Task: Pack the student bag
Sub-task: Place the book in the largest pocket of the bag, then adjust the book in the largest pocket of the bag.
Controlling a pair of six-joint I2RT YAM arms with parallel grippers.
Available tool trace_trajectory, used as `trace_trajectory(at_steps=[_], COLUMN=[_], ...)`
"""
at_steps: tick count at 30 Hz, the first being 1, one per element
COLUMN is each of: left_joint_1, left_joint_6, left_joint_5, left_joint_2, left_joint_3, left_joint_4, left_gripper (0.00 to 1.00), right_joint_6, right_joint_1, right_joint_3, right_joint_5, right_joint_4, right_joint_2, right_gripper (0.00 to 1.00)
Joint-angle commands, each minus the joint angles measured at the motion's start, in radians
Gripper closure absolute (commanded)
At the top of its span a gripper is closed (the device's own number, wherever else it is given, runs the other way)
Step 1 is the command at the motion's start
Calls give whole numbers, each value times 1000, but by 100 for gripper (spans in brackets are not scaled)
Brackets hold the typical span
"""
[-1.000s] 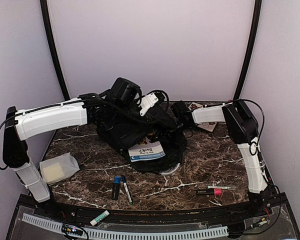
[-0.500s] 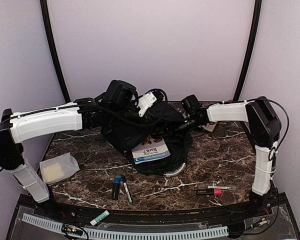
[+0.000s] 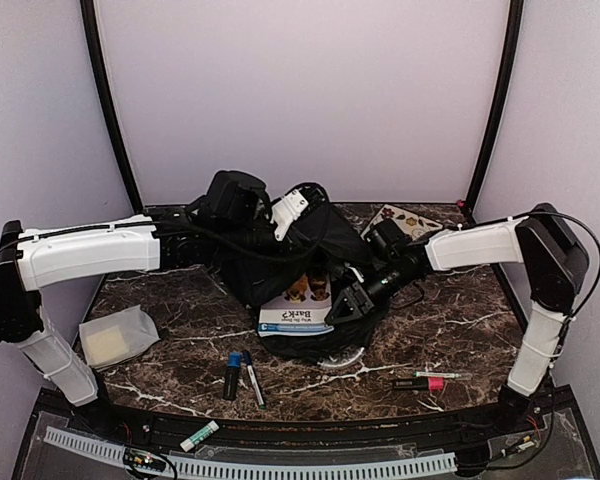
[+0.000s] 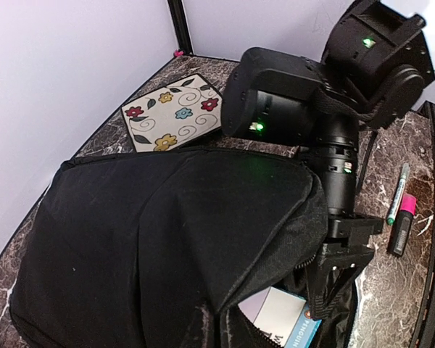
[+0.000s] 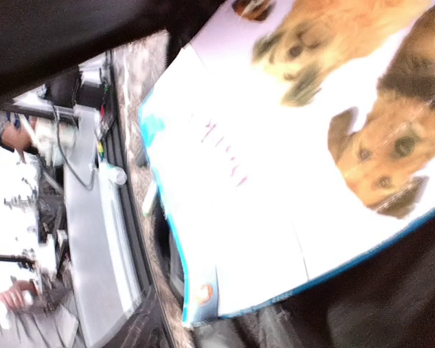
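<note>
The left claw (image 3: 292,207) is closed tight on the black fabric at the top of the student bag (image 3: 242,272). The bag hangs just below this claw and spreads down onto the marble table (image 3: 450,330). The right claw (image 3: 346,302) is at the open mouth of the bag, just beside a children's book with dogs on its cover (image 3: 298,303); I cannot tell how far its jaws stand apart, or whether it holds anything.

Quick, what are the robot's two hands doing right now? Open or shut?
Left gripper: shut, apparently pinching the top of the student bag.
Right gripper: cannot tell; it is beside the dog book.
</note>
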Motion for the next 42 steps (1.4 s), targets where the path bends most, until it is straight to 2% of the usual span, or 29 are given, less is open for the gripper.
trace_trajectory(at_steps=[1, 2, 4, 8, 12, 15, 18, 21, 25, 29, 36, 42], left_joint_1=[21, 21, 22, 22, 23, 23, 23, 27, 29, 29, 29, 29], left_joint_6=[-54, -60, -68, -78, -87, -91, -95, -102, -104, -106, -106, -104], left_joint_5=[-31, -33, -42, -71, -57, -49, -52, -35, -17, -6, 1, 8], left_joint_2=[-48, -47, -48, -53, -48, -45, -44, -35, -22, -19, -25, -26], left_joint_3=[-9, -11, -19, -29, -14, -13, -14, 0, 22, 31, 43, 46], left_joint_4=[139, 141, 146, 159, 144, 145, 144, 131, 111, 105, 89, 84], left_gripper=[100, 100, 100, 100, 100, 100, 100, 100, 100, 100, 100, 100], right_joint_6=[-59, -63, -69, -142, -263, -270, -289, -342, -450, -504, -592, -607], right_joint_1=[37, 37, 37, 54, 93, 122, 149, 228, 338, 357, 383, 399], right_joint_3=[-56, -58, -68, -87, -79, -73, -81, -99, -79, -36, 8, 35], right_joint_5=[-25, -15, 6, 60, 170, 329, 387, 473, 654, 801, 872, 886], right_joint_4=[27, 22, 10, -63, -148, -162, -160, -136, -125, -81, -81, -78], right_joint_2=[-97, -107, -132, -178, -222, -213, -223, -270, -293, -258, -153, -98], right_gripper=[65, 71, 73, 56, 51, 50, 51, 53, 61, 63, 53, 49])
